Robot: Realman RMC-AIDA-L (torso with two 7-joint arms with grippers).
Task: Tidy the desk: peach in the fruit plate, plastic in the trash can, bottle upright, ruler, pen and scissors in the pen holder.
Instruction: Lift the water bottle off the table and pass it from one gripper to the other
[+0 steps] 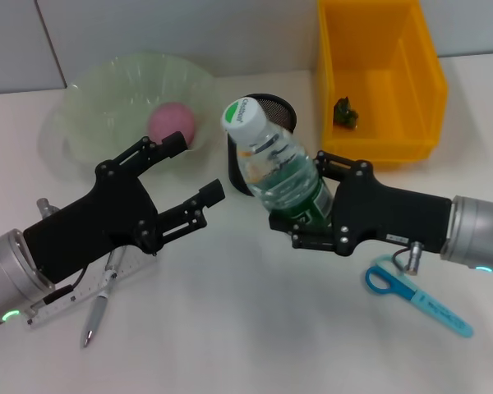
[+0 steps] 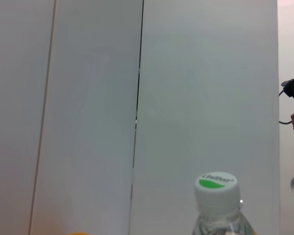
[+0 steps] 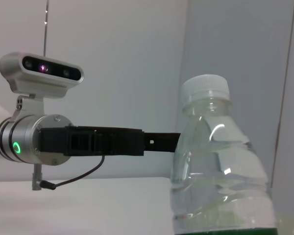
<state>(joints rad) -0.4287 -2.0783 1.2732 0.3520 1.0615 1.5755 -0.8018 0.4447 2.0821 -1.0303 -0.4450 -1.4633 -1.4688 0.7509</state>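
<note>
Two claws meet near the middle of the worktop (image 1: 255, 328). Our right claw (image 1: 300, 215) is clamped on the lower body of the bottle (image 1: 278, 171), which we see tilted, its white cap (image 1: 242, 115) leaning toward the far left, in front of the black mesh pen holder (image 1: 273, 107). From the right wrist view the bottle (image 3: 218, 171) fills the near side, clear with a green band at its base. Our left claw (image 1: 195, 172) hangs just left of the bottle with its fingers spread wide, holding nothing; its upper finger (image 1: 166, 146) reaches over the edge of the fruit plate (image 1: 107, 90).

We see the pink peach (image 1: 172, 123) lying in that pale green plate. Under our left arm lie the ruler (image 1: 78, 291) and the pen (image 1: 99, 308), side by side on the worktop. The blue scissors (image 1: 415, 300) lie flat near the right arm's wrist. At the far right stands the yellow bin (image 1: 378, 74), with a small dark crumpled piece (image 1: 343, 113) inside it.
</note>
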